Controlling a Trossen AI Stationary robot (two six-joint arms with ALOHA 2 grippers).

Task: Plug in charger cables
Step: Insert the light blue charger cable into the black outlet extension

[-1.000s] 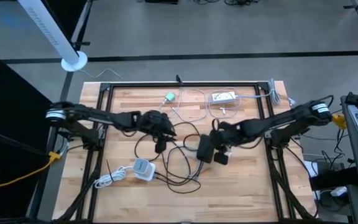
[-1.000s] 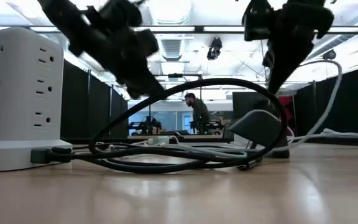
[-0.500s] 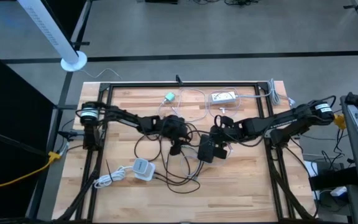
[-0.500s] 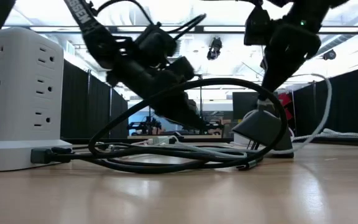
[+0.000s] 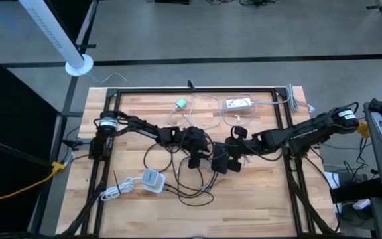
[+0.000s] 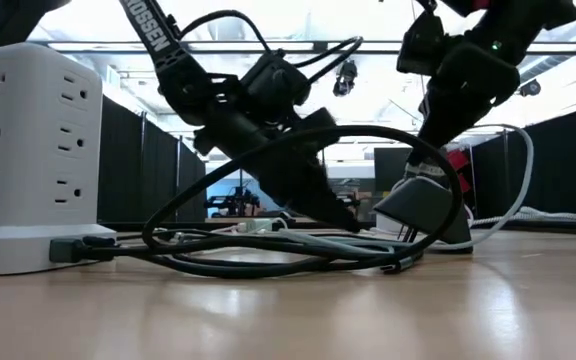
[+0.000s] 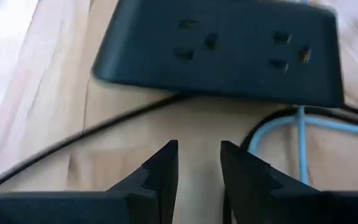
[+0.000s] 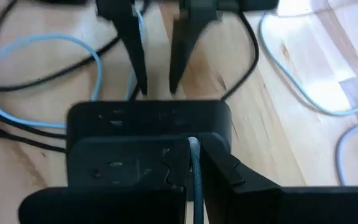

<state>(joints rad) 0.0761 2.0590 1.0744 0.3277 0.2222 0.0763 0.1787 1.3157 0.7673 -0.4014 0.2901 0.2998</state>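
Right wrist: right gripper pinching pale cable

Black cable loops between white outlet tower and grey adapter.

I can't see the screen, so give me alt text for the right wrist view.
The right gripper pinches a thin pale cable over a black power strip on the wooden table. Beyond the strip, the left gripper points down, open.
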